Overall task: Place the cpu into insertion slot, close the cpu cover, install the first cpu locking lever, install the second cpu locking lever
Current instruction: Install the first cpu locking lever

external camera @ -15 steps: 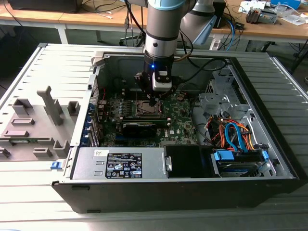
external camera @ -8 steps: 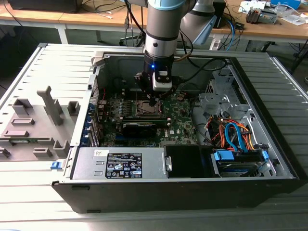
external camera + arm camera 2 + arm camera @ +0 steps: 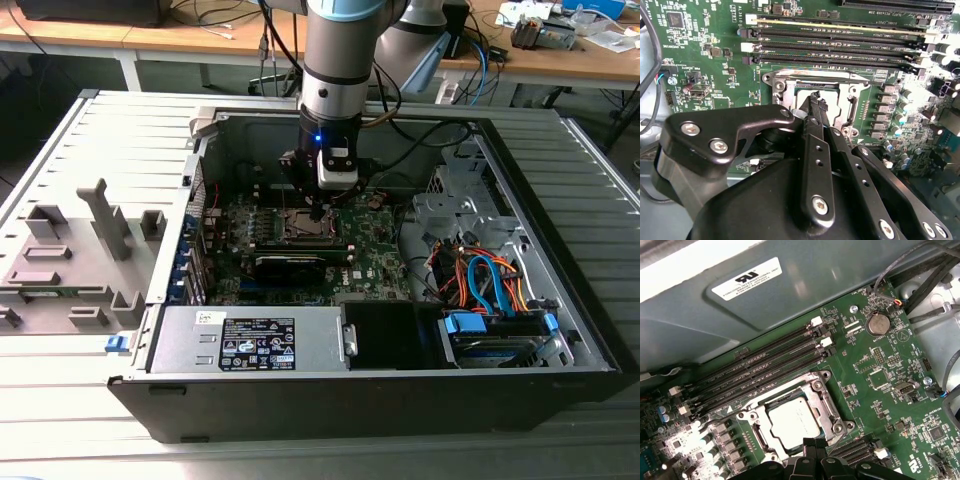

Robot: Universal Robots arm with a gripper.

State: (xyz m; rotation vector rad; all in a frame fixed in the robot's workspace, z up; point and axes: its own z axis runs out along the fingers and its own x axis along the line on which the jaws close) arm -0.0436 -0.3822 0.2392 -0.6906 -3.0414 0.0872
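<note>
Exterior view: arm (image 3: 335, 60) stood over the open case (image 3: 560, 250), with its gripper (image 3: 318, 212) lowered to the slot (image 3: 303, 226) on the board (image 3: 375, 250).
Gripper: clenched; fingertips (image 3: 806, 447) were pressed together in both wrist views, with nothing seen between them. The tips sat over the slot, between the memory sockets (image 3: 760, 371). Contact with the slot could not be told.
Slot: square silver rim, directly under the gripper tips.
Cpu (image 3: 792, 421): seated in the slot, silver top facing up.
Cover (image 3: 826, 400): metal frame, lay flat on the slot around the cpu.
Memory sockets: long dark rows just beside the slot, on both sides of it.
Battery (image 3: 877, 323): round silver cell, well apart from the slot, past the ends of the memory sockets.
Card (image 3: 300, 263): long and black, just beside the slot.
Power supply (image 3: 250, 342): grey box, beyond the card from the slot.
Cables (image 3: 485, 285): blue and orange, well apart from the slot, toward the exterior view's right.
Fixture tray (image 3: 70, 260): grey, outside the case, well apart from the slot, toward the exterior view's left.
</note>
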